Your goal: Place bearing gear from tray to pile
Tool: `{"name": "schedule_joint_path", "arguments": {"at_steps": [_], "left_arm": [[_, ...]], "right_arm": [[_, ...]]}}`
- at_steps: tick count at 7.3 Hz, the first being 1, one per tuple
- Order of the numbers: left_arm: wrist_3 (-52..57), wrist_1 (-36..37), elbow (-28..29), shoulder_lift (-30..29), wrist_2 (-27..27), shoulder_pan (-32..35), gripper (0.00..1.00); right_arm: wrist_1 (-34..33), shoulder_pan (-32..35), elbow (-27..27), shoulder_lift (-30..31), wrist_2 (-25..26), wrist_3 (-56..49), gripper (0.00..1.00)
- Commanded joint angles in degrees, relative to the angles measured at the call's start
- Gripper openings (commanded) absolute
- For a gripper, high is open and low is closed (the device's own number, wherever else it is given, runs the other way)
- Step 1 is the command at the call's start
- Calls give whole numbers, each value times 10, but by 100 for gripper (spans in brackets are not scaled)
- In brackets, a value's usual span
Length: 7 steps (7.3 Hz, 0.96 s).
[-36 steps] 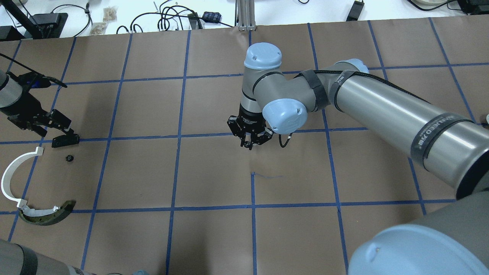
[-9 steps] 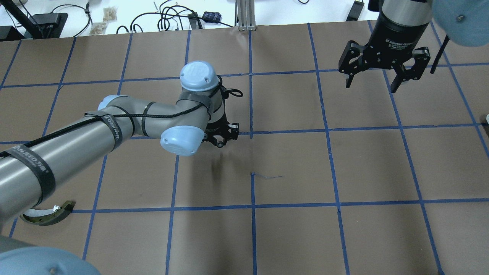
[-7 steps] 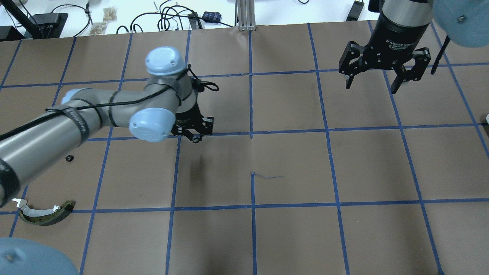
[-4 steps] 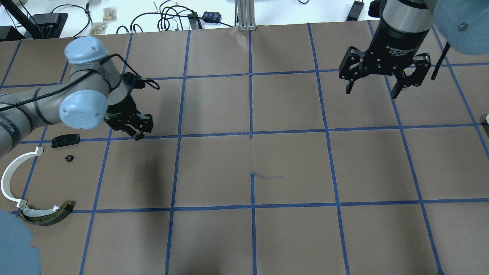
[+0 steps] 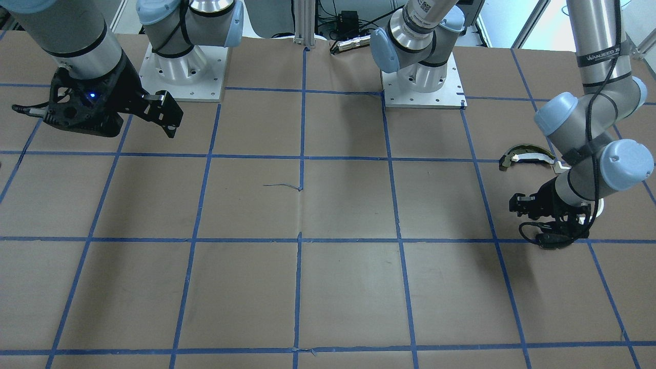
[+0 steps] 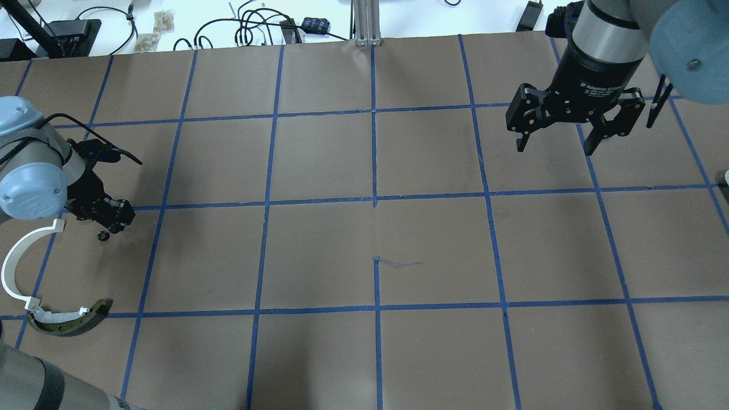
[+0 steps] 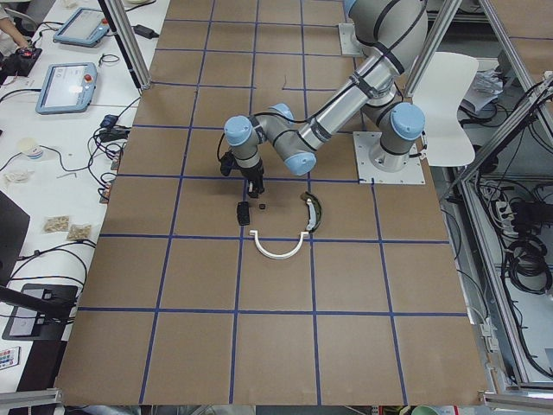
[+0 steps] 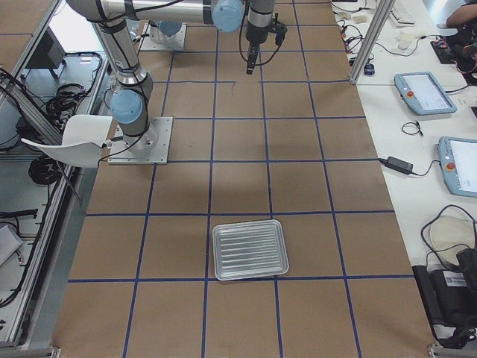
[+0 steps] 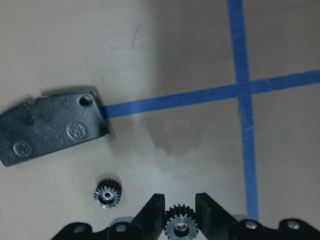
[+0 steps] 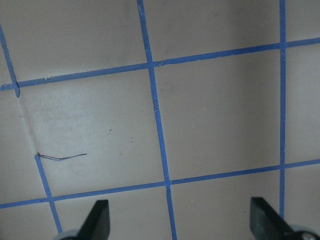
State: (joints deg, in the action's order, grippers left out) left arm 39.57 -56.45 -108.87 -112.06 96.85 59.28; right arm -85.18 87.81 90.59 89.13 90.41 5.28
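My left gripper [image 9: 179, 204] is shut on a small toothed bearing gear [image 9: 179, 229] and holds it low over the pile. In the overhead view the left gripper [image 6: 112, 221] is at the far left. The pile has a second small gear [image 9: 106, 194], which also shows in the overhead view [image 6: 103, 235], a flat black plate [image 9: 50, 127], a thin white arc strip [image 6: 16, 263] and a dark olive-edged curved piece [image 6: 69, 322]. The metal tray [image 8: 250, 271] lies far off and looks empty. My right gripper [image 6: 554, 147] is open and empty, high at the back right.
Brown paper with a blue tape grid [image 6: 376, 196] covers the table. Cables and boxes [image 6: 256, 25] lie beyond the far edge. The arm bases [image 5: 179, 66] stand at the robot's side. A small pen mark [image 6: 398, 263] is near the middle.
My left arm has swung from the table's middle to the far left with the gear in its gripper, and now covers the black plate in the overhead view. The right gripper has risen from the table's middle to the back right and opened.
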Motion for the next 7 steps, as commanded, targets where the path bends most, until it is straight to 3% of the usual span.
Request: {"name": "schedule_joint_path", "arguments": {"at_steps": [1, 2, 3, 5, 7], "left_arm": [[4, 6, -1, -15, 3, -3, 8], [7, 7, 3, -15, 3, -1, 76], [5, 8, 10, -6, 6, 0, 94], [-4, -22, 16, 34, -1, 17, 100], [-157, -191, 99, 99, -17, 133, 100]], "right_arm": [[-1, 0, 0, 3, -1, -5, 100], [-1, 0, 0, 4, -1, -7, 100], [-1, 0, 0, 4, -8, -8, 100], [-1, 0, 0, 8, -17, -38, 100], [-2, 0, -1, 10, -25, -47, 100]]}}
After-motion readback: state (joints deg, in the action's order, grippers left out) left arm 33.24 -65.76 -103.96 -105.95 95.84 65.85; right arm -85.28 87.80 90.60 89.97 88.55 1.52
